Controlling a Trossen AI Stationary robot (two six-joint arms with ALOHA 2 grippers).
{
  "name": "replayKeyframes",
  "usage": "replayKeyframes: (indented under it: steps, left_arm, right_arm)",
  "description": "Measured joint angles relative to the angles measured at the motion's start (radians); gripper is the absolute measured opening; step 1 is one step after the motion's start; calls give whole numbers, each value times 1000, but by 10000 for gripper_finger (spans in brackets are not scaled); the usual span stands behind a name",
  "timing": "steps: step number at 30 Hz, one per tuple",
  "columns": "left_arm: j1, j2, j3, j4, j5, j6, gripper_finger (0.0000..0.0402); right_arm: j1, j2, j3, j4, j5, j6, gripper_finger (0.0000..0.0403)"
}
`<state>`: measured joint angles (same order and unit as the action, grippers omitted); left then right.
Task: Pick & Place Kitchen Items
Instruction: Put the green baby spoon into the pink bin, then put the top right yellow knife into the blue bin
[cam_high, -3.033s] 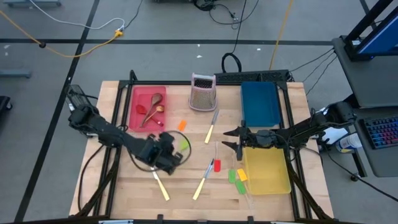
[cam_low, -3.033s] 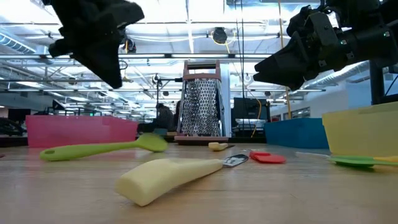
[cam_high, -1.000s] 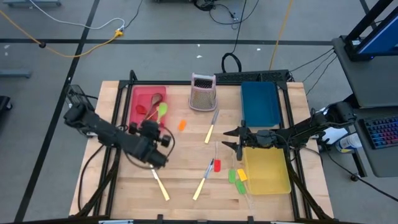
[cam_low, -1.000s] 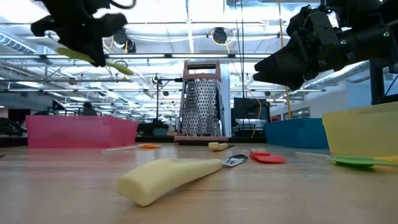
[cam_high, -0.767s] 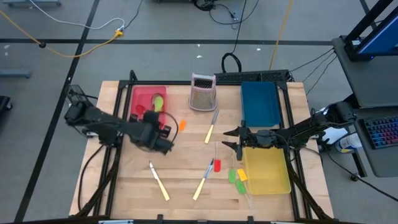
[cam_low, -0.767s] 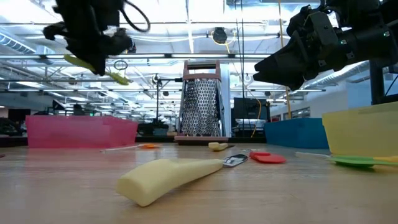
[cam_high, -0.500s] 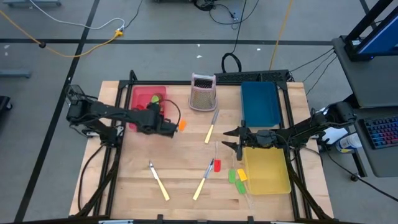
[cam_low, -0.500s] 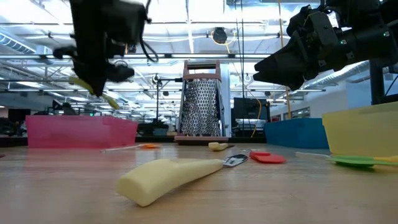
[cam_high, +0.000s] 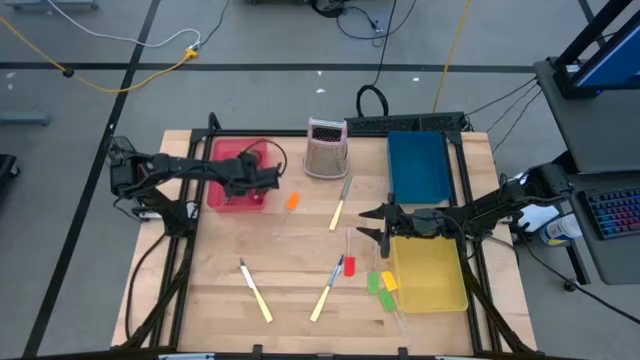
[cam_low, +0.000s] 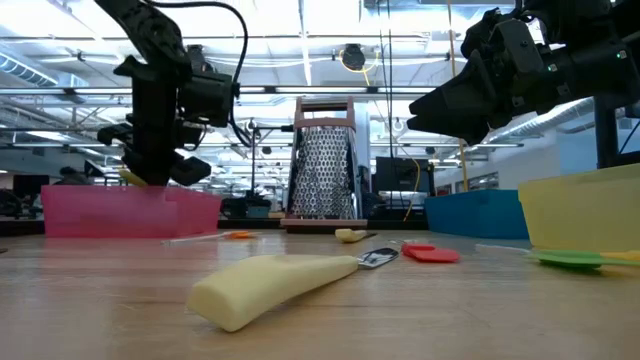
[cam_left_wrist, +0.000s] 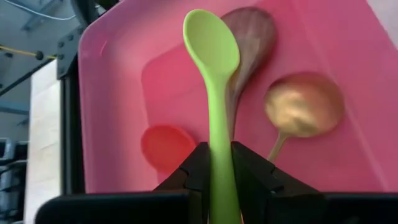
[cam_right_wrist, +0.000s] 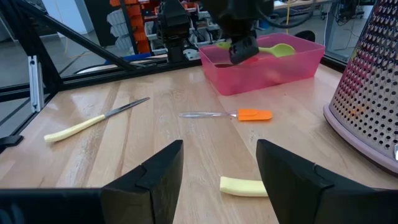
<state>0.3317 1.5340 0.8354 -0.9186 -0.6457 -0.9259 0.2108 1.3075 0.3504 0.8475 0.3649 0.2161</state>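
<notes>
Two arms are over the table, and only the left one is at work: the left gripper (cam_high: 262, 178) hangs over the red tray (cam_high: 222, 201) at the table's far left, its fingers (cam_left_wrist: 249, 171) closed on the handle of a green spoon (cam_left_wrist: 214, 93) whose bowl points out over the tray's floor. Under that spoon, inside the tray, lie a brown spoon (cam_left_wrist: 255, 37), a gold-bowled spoon (cam_left_wrist: 303, 106) and a red spoon (cam_left_wrist: 164, 144). From table height the left gripper stands just above the tray's pink wall (cam_low: 130, 212), with the green spoon's tip showing beside it. On the bare wood, an orange-headed spatula (cam_high: 291, 201) lies just beside the tray, near the upright metal grater (cam_high: 326, 147). Further toward the front edge lie a cream-handled knife (cam_high: 254, 291) and a second cream-handled knife (cam_high: 325, 291), with a third cream-handled knife (cam_high: 339, 205) nearer the middle. A red-headed spatula (cam_high: 349, 266), a green-headed spatula (cam_high: 373, 283) and a yellow-headed spatula (cam_high: 389, 281) lie just beside the yellow tray (cam_high: 437, 290). The right gripper (cam_high: 372, 225) waits with its fingers spread wide and holding nothing, between the blue tray (cam_high: 417, 167) and the yellow tray
</notes>
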Motion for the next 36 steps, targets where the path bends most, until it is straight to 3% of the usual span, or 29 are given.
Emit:
replayKeyframes:
  steps: [7, 12, 21, 29, 36]
  left_arm:
    - [22, -2, -51, 150, 17, 60, 69]
    - [21, -2, -55, 154, 27, 65, 101]
    - [21, -18, -30, 100, 195, 118, 130]
    - [-50, -182, 37, 121, 79, 143, 131]
    - [-236, -325, 41, 167, 34, 220, 131]
  right_arm:
    - [0, 0, 0, 0, 0, 0, 196]
    - [0, 0, 0, -3, 0, 0, 196]
    - [0, 0, 0, -3, 0, 0, 196]
    - [0, 0, 0, -33, -2, 26, 196]
    - [34, 5, -28, -94, -3, 251, 196]
